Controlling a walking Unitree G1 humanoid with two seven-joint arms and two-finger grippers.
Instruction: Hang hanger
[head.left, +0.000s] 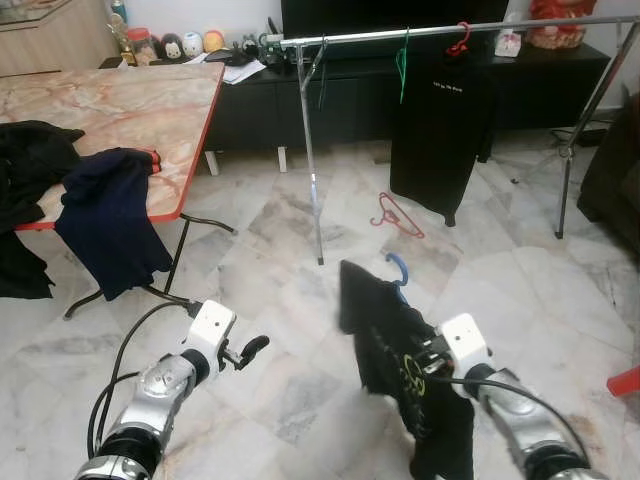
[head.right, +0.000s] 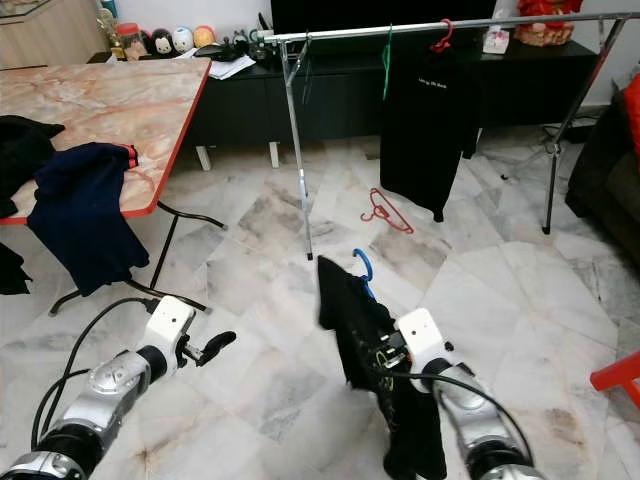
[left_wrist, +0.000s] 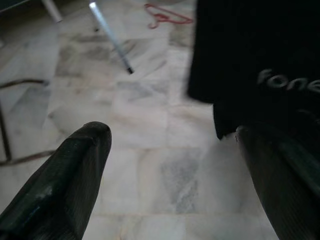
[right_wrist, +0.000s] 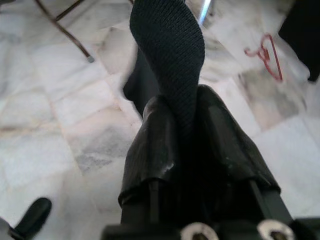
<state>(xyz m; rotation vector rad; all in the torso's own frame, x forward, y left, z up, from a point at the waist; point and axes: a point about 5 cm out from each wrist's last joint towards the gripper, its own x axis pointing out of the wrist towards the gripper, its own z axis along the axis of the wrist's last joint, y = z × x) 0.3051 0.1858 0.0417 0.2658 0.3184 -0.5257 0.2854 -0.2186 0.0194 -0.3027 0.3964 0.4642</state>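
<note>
A black T-shirt on a blue hanger is held up low over the marble floor, in front of me. My right gripper is shut on its fabric; in the right wrist view the cloth rises from between the closed fingers. My left gripper is open to the left of the shirt, with nothing in it. In the left wrist view its fingers stand wide apart, the shirt just beyond. The metal clothes rail stands farther ahead.
A black garment on a red hanger and a bare green hanger hang on the rail. Another red hanger lies on the floor beneath. A marble-top folding table with draped dark clothes stands at left.
</note>
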